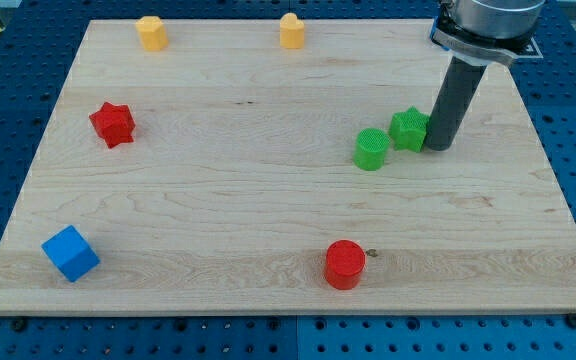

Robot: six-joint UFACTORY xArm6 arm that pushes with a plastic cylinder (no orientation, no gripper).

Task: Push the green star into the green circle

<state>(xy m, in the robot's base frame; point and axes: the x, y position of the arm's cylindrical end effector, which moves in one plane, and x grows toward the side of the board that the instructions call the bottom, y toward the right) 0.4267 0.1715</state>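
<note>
Near the table's right edge, my tip [437,146] – bare, holding nothing – touches the star [408,129], just nudge it left-down into the circle [371,149].

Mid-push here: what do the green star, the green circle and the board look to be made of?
Green star and green circle: probably matte plastic, uniform colour, faint ribbing down the sides, possibly 3D printed. Board: pale wood with visible grain streaks, smooth low-sheen surface. My tip sits against the star's right side.

Green star [408,129], green circle [371,149], red star [112,123], blue cube [70,252]
</note>
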